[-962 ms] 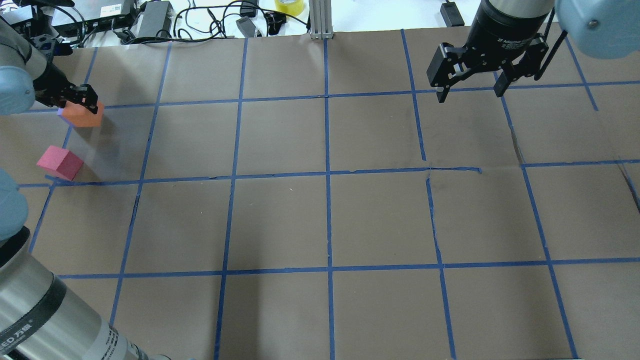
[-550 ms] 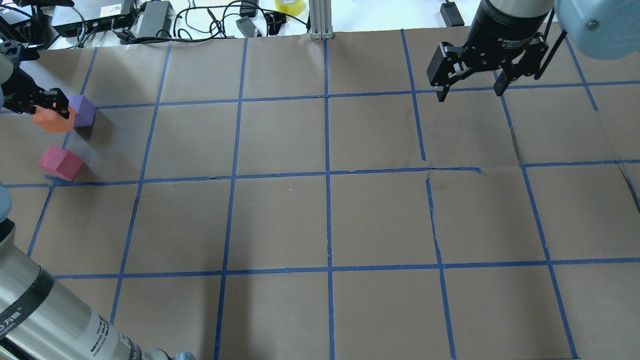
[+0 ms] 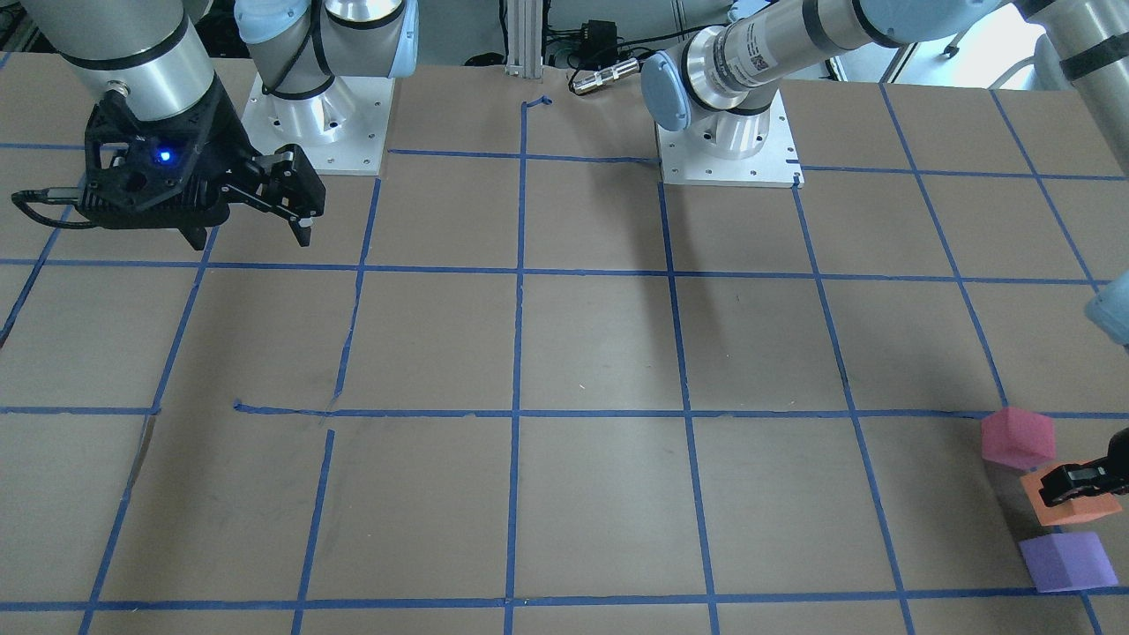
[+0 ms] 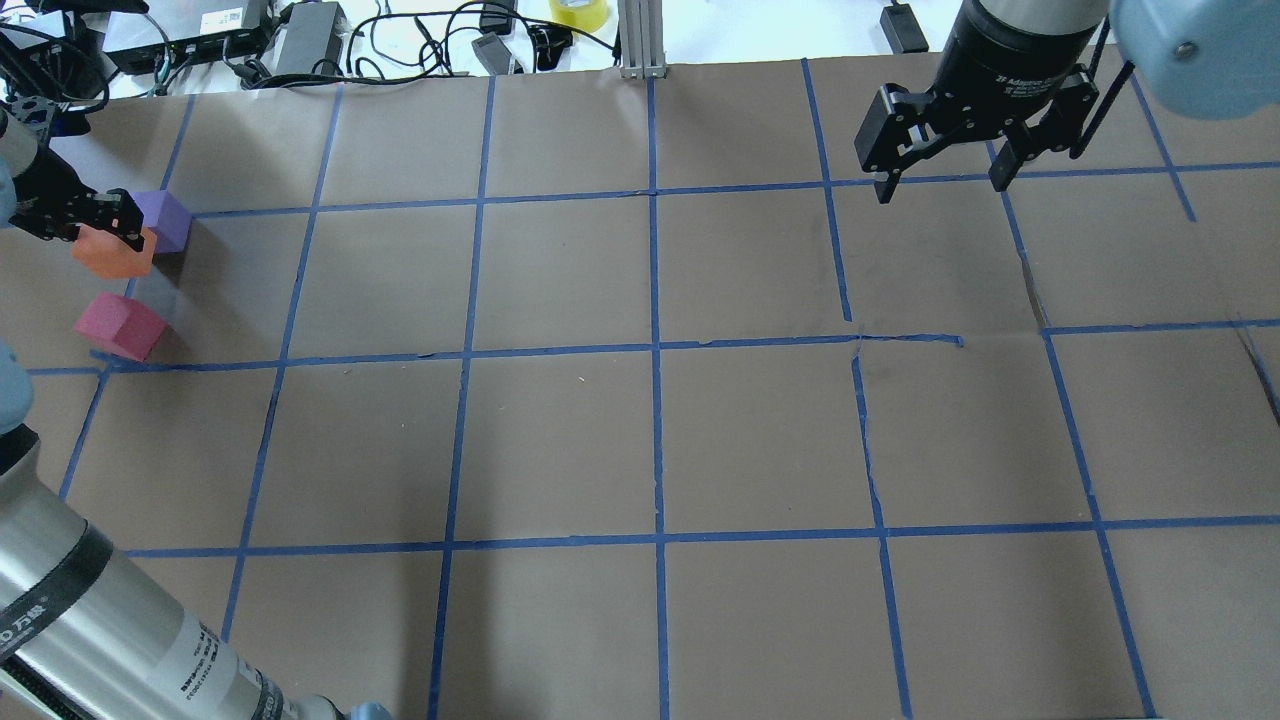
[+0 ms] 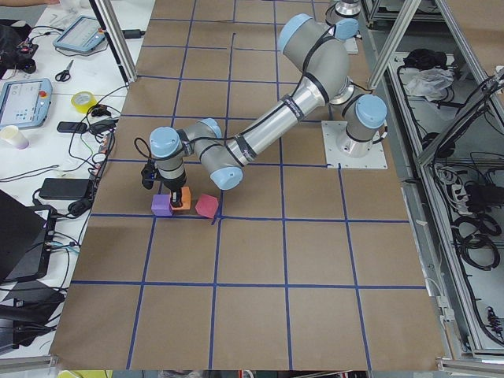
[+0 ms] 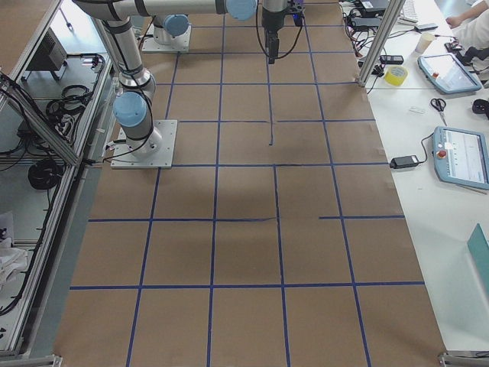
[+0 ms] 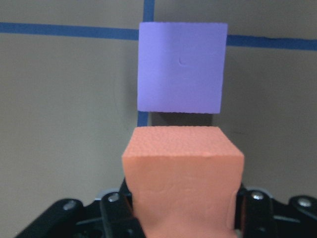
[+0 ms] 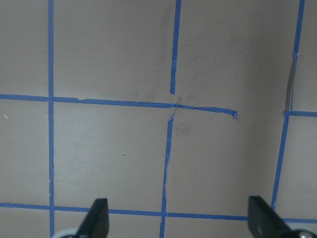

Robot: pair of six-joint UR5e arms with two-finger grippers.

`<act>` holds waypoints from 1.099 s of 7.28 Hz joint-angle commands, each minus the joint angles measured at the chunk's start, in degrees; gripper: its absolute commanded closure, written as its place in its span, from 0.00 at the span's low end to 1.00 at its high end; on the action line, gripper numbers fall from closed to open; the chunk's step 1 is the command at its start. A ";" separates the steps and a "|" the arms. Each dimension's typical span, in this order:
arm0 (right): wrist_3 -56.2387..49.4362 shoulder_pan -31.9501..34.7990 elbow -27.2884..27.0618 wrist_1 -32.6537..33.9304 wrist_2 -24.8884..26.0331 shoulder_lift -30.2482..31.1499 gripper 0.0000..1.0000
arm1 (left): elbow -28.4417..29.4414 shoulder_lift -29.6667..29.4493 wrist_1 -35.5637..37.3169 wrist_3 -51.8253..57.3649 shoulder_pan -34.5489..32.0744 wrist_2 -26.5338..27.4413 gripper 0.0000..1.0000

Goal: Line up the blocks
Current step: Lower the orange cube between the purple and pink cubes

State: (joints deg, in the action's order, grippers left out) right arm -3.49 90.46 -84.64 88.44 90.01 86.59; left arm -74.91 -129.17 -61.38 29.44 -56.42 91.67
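My left gripper [image 4: 105, 232] is shut on the orange block [image 4: 115, 257] at the table's far left. It holds the block low between the purple block [image 4: 166, 220] and the pinkish-red block [image 4: 118, 326]. In the left wrist view the orange block [image 7: 183, 173] sits between the fingers, with the purple block [image 7: 181, 67] just beyond it, a small gap between them. The front-facing view shows the pinkish-red block [image 3: 1017, 437], orange block [image 3: 1072, 507] and purple block [image 3: 1067, 562] roughly in a row. My right gripper [image 4: 940, 180] is open and empty above the far right of the table.
Brown paper with a blue tape grid [image 4: 655, 345] covers the table. Cables, power bricks and a yellow tape roll [image 4: 578, 12] lie beyond the far edge. A metal post [image 4: 640, 40] stands at the far middle edge.
My left gripper carried the orange block leftward off the purple block, uncovering it, then settled slightly nearer between purple and pinkish-red. The right arm has not moved.
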 commanded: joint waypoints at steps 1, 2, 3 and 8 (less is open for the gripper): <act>0.06 -0.02 0.00 -0.03 -0.01 -0.02 0.00 | 0.03 -1.25 0.12 0.35 0.00 -0.08 1.00; 0.06 -0.02 0.00 0.06 -0.01 -0.02 0.00 | -0.15 -2.13 0.30 0.53 0.00 -0.26 1.00; 0.06 -0.02 0.00 0.06 -0.01 -0.02 0.00 | -0.15 -3.09 0.65 0.79 0.00 -0.17 1.00; 0.06 -0.02 0.00 -0.03 -0.01 -0.02 0.00 | 0.20 -3.54 1.00 4.13 0.00 -0.17 1.00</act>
State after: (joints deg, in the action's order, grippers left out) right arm -3.43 90.44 -84.64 88.43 89.97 86.57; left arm -74.86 -132.64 -60.42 32.61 -56.43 91.49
